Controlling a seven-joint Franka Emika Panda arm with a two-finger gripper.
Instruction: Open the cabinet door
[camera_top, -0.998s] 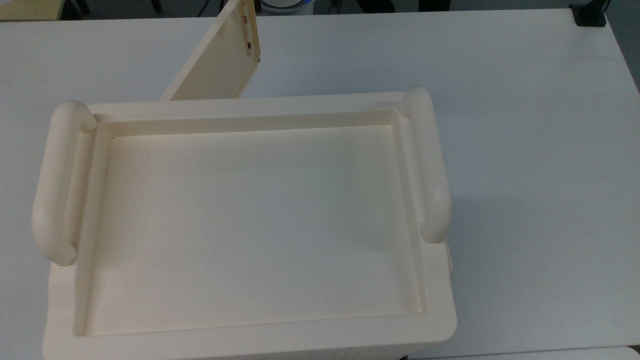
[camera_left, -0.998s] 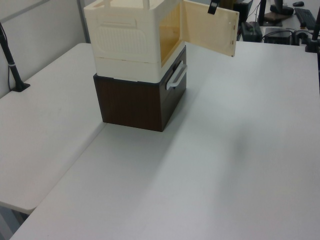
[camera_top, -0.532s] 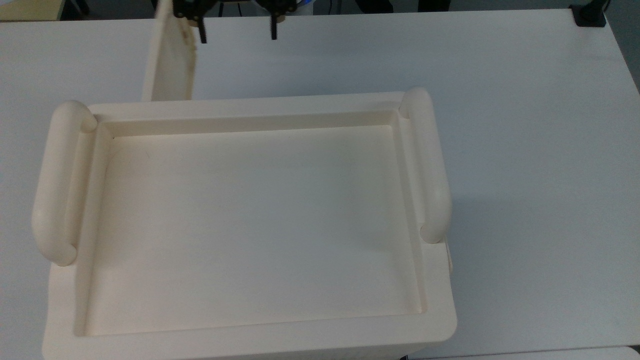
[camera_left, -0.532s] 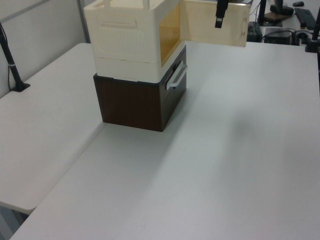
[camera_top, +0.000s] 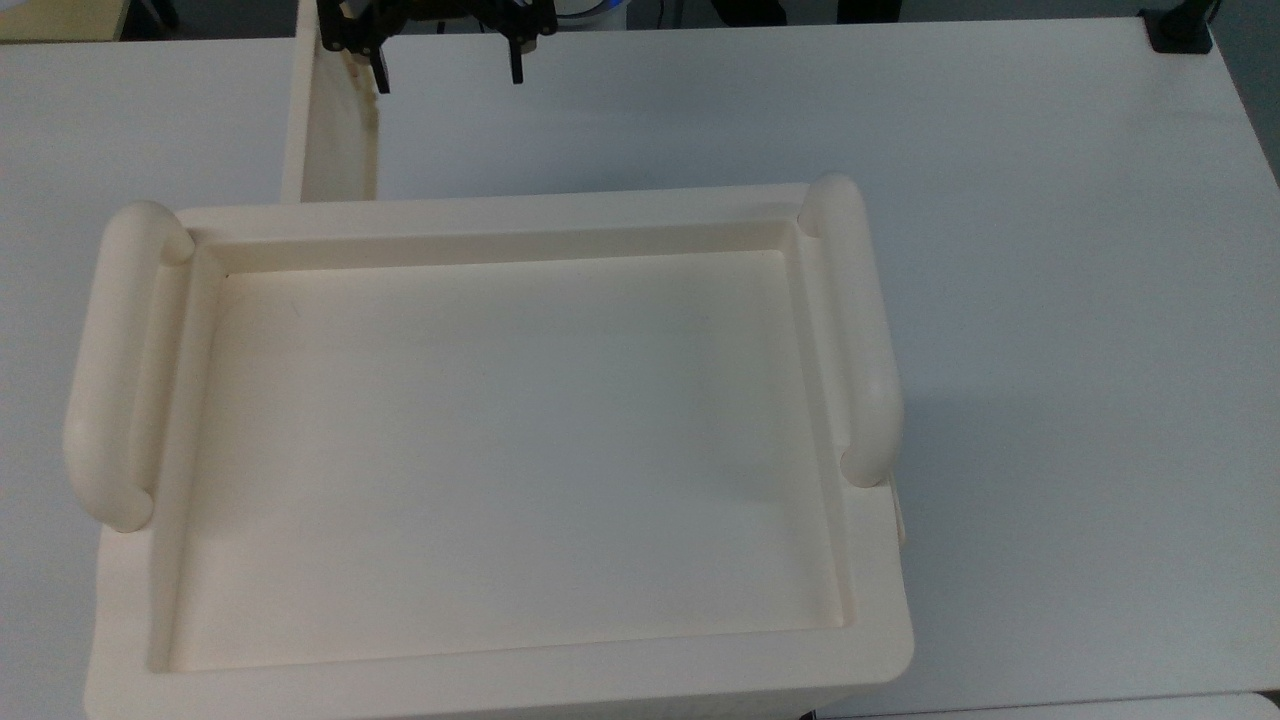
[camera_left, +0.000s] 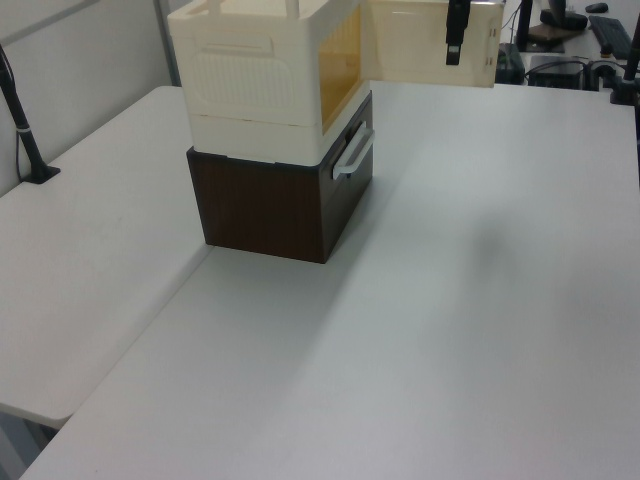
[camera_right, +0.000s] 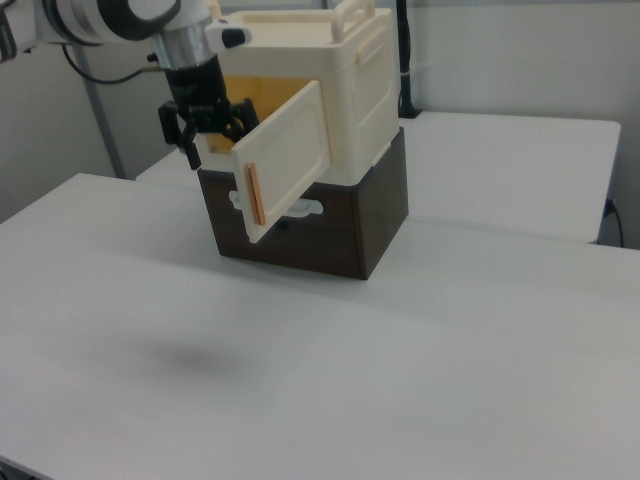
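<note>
cabinet door stands swung wide from the cabinet; my gripper sits at its free edge, fingers spread, holding nothing.

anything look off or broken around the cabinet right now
Nothing stands out. The cabinet sits squarely on the dark brown drawer unit, and the cabinet door hangs swung wide open, looking intact. The gripper, open, is beside the door's free edge. Nothing is spilled on the white table.
</note>
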